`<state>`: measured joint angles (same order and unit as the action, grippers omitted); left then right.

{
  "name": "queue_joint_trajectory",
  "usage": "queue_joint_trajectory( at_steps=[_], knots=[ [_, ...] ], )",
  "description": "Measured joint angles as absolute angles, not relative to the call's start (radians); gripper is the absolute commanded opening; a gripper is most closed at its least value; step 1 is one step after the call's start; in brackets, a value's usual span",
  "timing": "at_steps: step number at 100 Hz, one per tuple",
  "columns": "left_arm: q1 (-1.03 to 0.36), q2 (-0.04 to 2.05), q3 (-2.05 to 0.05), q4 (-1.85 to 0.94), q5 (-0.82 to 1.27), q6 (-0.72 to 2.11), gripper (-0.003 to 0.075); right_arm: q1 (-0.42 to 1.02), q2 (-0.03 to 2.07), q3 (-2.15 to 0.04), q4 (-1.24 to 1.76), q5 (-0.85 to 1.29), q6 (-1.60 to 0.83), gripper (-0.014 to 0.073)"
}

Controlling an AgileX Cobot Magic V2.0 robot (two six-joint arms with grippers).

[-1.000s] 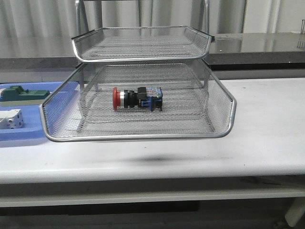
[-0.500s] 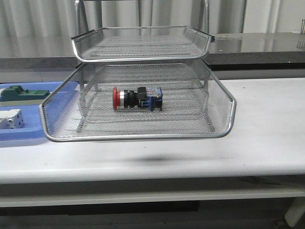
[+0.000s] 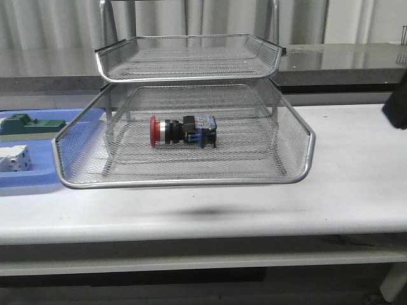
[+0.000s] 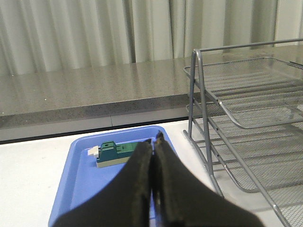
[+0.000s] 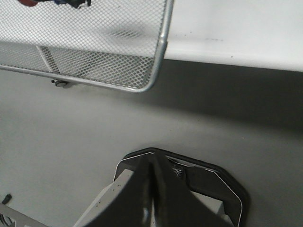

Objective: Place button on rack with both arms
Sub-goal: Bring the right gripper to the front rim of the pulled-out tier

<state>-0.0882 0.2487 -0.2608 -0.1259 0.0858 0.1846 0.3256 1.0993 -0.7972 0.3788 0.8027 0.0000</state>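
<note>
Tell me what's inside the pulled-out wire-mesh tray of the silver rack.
Only the red-headed push-button switch lies on its side in the pulled-out tray of the silver wire-mesh rack. The tier above looks empty; a lower tier, if any, can't be made out.

Red-headed black-and-blue button (image 3: 183, 131), silver mesh rack (image 3: 184, 181), blue tray (image 3: 25, 180)

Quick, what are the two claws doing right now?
Left gripper: closed, holding nothing.
Right gripper: closed, holding nothing.
</note>
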Motion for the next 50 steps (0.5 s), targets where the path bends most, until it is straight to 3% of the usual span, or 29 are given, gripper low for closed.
queue_joint_trajectory(
  at_steps=[50],
  knots=[
    [-0.088, 0.249, -0.261, -0.126, 0.086, 0.185, -0.0021, 0.616, 1.425, -0.797, 0.441, 0.542, -0.005, -0.0067]
  ],
)
